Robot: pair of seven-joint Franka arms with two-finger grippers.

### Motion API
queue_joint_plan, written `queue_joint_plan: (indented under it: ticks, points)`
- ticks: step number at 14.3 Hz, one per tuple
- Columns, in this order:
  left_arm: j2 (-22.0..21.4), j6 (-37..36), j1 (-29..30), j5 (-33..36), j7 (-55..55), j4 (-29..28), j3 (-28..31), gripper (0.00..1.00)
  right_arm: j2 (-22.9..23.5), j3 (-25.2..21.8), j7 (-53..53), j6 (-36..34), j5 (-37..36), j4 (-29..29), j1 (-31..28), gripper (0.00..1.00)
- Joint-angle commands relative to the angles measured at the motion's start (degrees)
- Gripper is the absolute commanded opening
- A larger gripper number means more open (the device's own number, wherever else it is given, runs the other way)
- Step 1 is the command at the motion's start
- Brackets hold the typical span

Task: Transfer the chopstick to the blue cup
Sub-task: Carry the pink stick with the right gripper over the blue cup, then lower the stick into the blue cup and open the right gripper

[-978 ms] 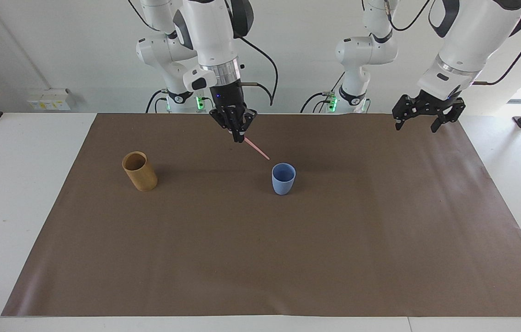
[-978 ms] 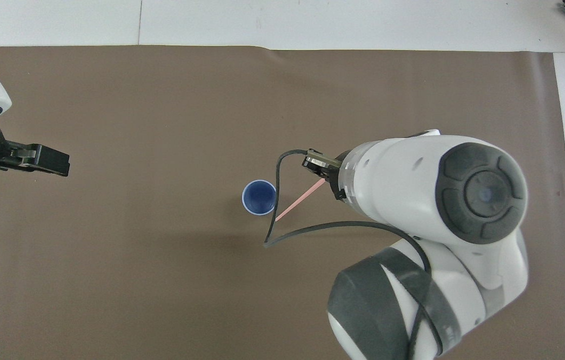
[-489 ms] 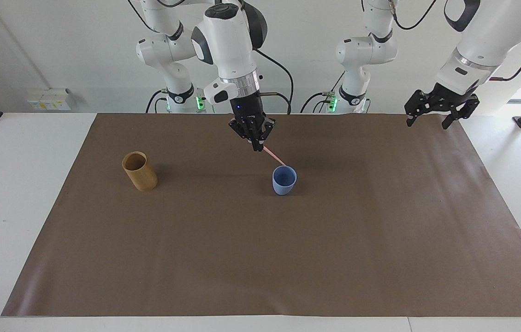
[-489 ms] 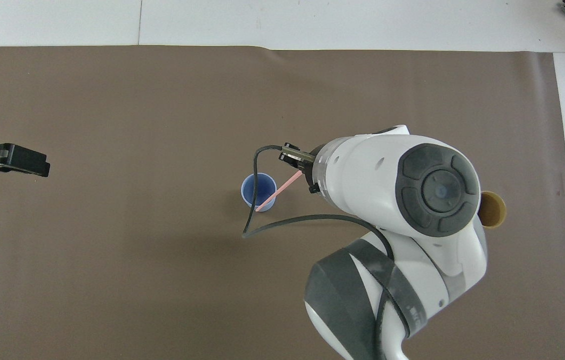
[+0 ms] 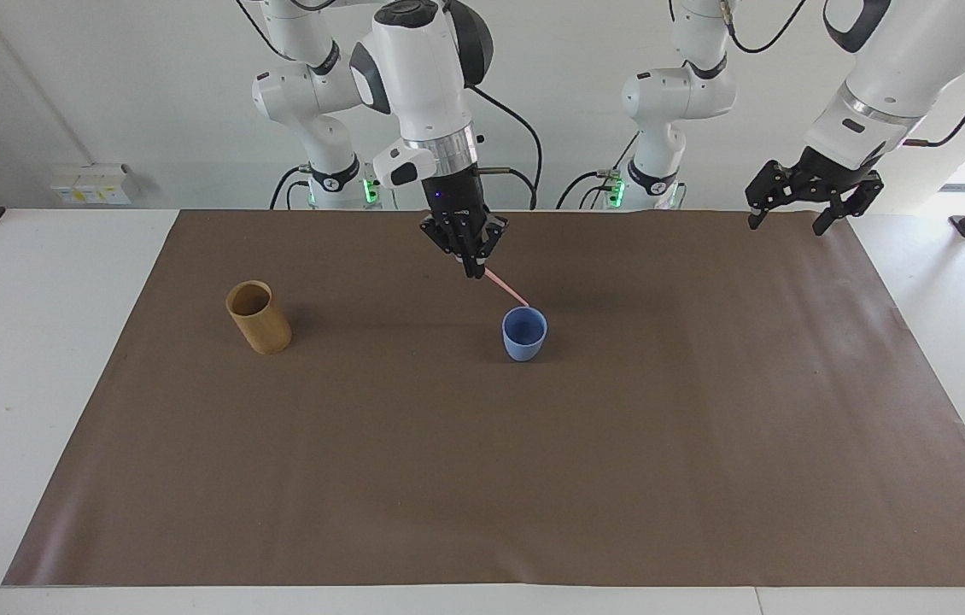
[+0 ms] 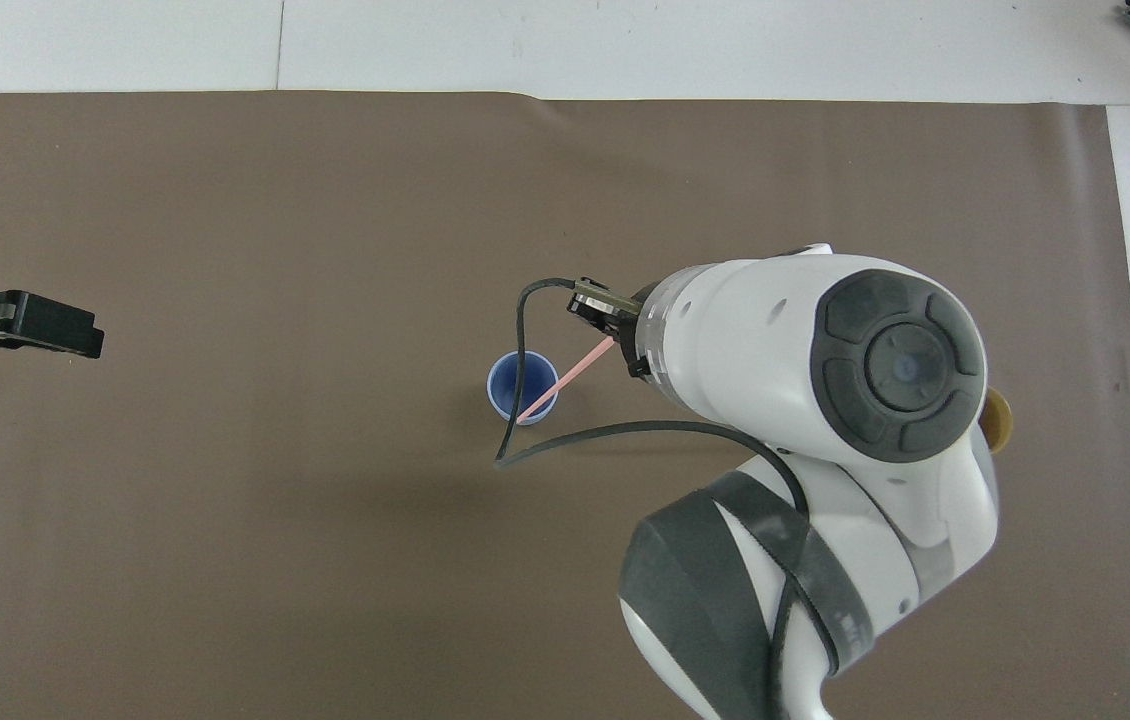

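I take the blue cup (image 5: 524, 332) as my landmark. It stands upright on the brown paper sheet (image 5: 482, 478) that covers the white table (image 5: 30, 342), roughly mid-table along the arms' line.

My right gripper (image 5: 474, 272) hangs over the sheet just on the far side of the cup from the robots and slightly toward the right arm's end. Its fingertips are pinched together on the upper end of the chopstick (image 5: 506, 288). The chopstick slants down from the fingertips toward the cup; its lower tip sits at the cup's rim on the side nearer the robots. From the overhead view the pink stick (image 6: 565, 375) crosses the rim and its tip lies over the cup's (image 6: 522, 388) opening. I cannot tell whether the tip is inside the cup or just above it.

My left gripper (image 5: 798, 218) waits in the air well away from the cup, over the sheet's corner at the left arm's end, with its fingers spread wide and nothing between them.

A tan bamboo holder (image 5: 258, 317) stands upright on the sheet, well apart from the cup, toward the right arm's end and about level with it. In the overhead view the right arm covers most of it.
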Motion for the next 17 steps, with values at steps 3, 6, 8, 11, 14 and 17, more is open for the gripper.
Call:
queue_joint_plan:
  ticks: [3,6,8,11,14,17]
  points:
    - [-1.2,-1.2,0.2,-1.0,1.0,-0.6,-0.1,1.00,0.5,0.5,1.8,-3.1,-0.4,3.1,-1.1,0.00]
    - [-1.2,-1.3,0.1,-1.1,0.7,-0.6,-0.1,1.00,0.6,0.5,0.7,-2.0,-0.8,2.9,-1.4,0.00]
    - [-1.3,-1.4,0.2,-1.1,0.7,-0.7,-0.1,1.00,0.5,0.5,-3.8,-0.4,-0.9,1.3,-1.5,0.00]
    - [-1.3,-1.4,0.1,-1.1,0.9,-0.7,-0.1,1.00,0.5,0.5,-5.5,5.9,-1.2,-2.7,-0.8,0.00]
    - [-1.3,-2.0,0.4,-0.8,1.0,-0.7,-0.1,1.00,0.4,0.5,-7.0,9.3,-2.1,-5.7,-0.6,0.00]
    - [-1.0,-4.3,0.8,-0.5,0.8,-0.4,-0.1,1.00,0.3,0.6,-8.7,11.7,-2.5,-7.6,-0.5,0.06]
